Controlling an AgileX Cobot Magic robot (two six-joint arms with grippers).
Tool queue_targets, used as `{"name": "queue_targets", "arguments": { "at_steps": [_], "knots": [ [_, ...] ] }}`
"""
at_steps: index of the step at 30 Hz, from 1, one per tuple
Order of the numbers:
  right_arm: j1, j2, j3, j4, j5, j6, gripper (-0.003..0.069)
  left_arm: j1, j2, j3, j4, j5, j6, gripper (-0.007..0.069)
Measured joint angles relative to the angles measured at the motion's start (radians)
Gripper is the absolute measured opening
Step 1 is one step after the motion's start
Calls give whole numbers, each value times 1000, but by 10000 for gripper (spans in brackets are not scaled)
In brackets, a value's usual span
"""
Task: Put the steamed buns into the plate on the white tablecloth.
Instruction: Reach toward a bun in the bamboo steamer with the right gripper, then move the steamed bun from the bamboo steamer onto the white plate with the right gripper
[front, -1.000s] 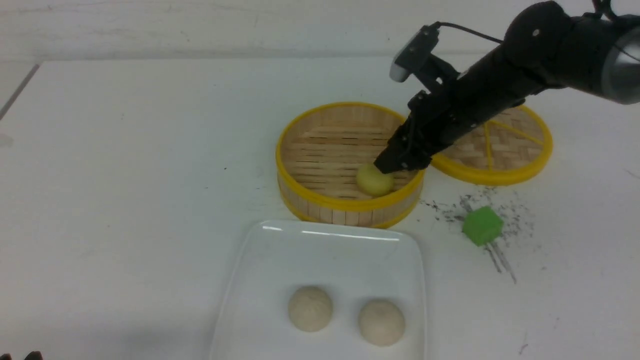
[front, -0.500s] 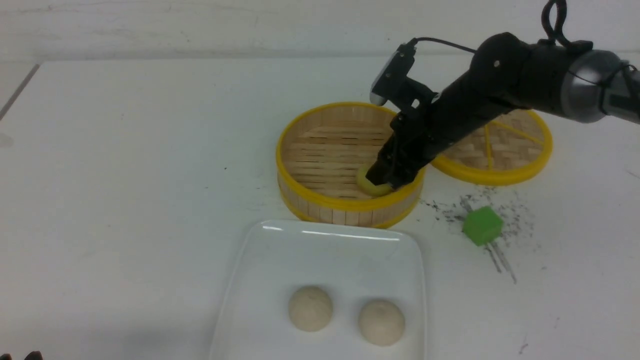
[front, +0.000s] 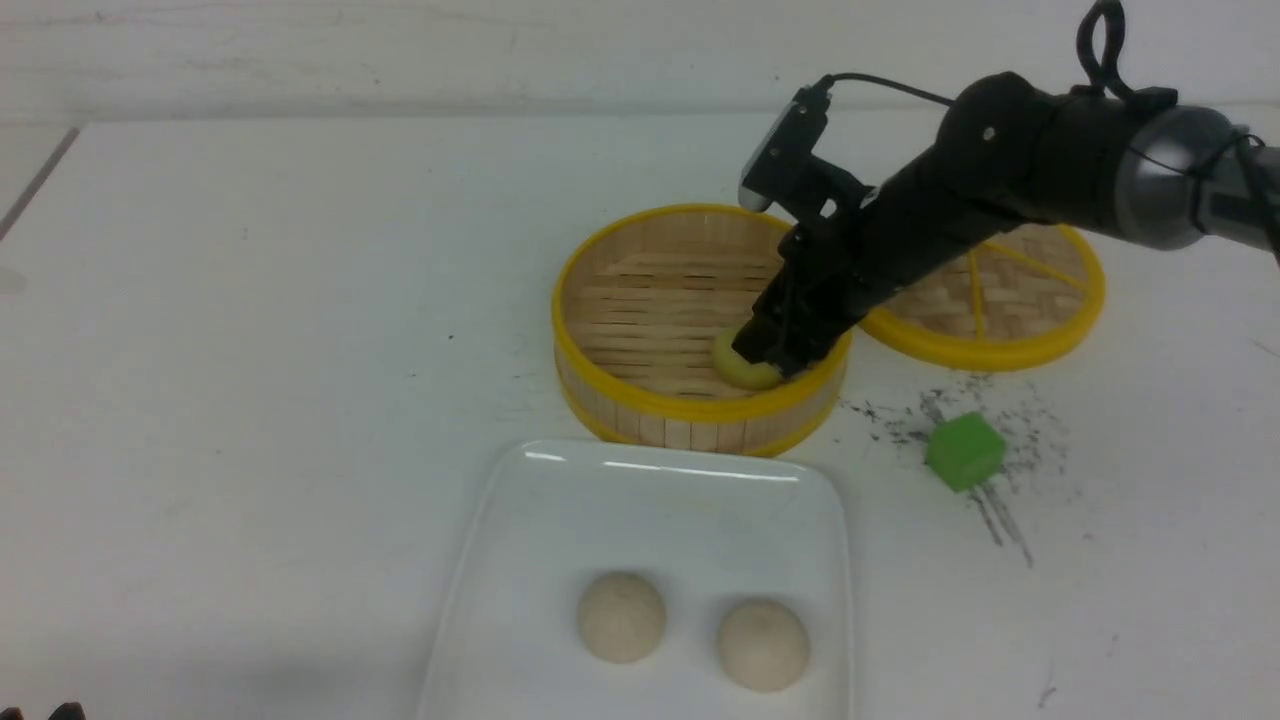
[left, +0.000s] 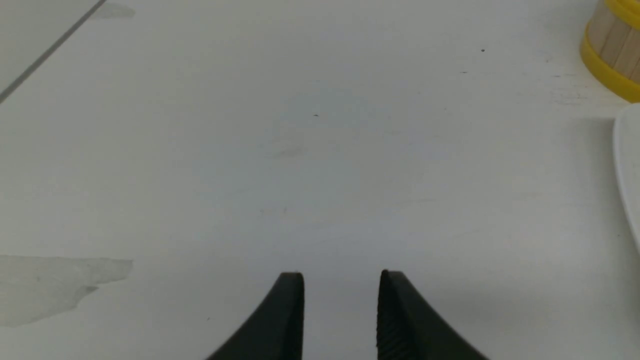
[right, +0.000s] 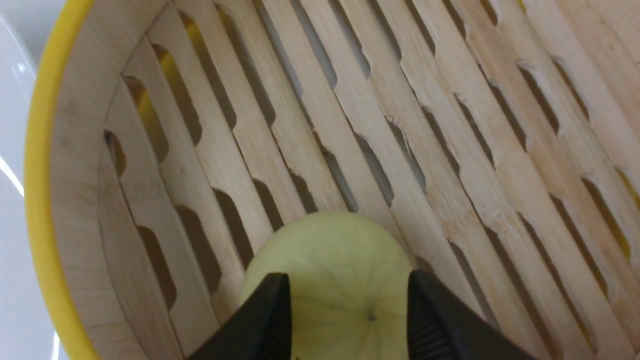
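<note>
Two off-white buns (front: 620, 616) (front: 762, 644) lie in the white plate (front: 650, 500) on the white tablecloth (front: 250, 350) at the front. The pale yellow bun (front: 742, 372) (right: 335, 260) sits inside the bamboo steamer basket (front: 640, 400), near its front right wall. My right gripper (front: 765, 355) (right: 348, 282) reaches down into the basket, its two fingers still part open and closing around the yellow bun, which rests on the slats. My left gripper (left: 341, 280) hovers over bare cloth with a small gap between its fingers and holds nothing.
The woven yellow-rimmed lid (front: 1010, 300) lies behind and right of the basket, partly hidden by my right arm. A green cube (front: 964, 452) sits among dark specks right of the basket. The basket's edge (left: 612, 55) and the plate's edge (left: 627, 170) show in the left wrist view.
My right arm came down into the basket, and its fingers went from just above the yellow bun to either side of it. The bun, the plate and the left gripper stayed put.
</note>
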Motion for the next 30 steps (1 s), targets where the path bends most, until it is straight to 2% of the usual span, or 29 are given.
{"name": "queue_targets", "arguments": {
  "at_steps": [6,13,23,30],
  "knots": [
    [0,26,-3,16,41,0,267,0,0,0,0,0,0,241],
    [0,39,-18,22,66,-5,22,0,0,0,0,0,0,241],
    [0,36,-121,3,168,0,10,0,0,0,0,0,0,241],
    [1,-31,-175,-62,240,82,10,0,0,0,0,0,0,241]
  ]
}}
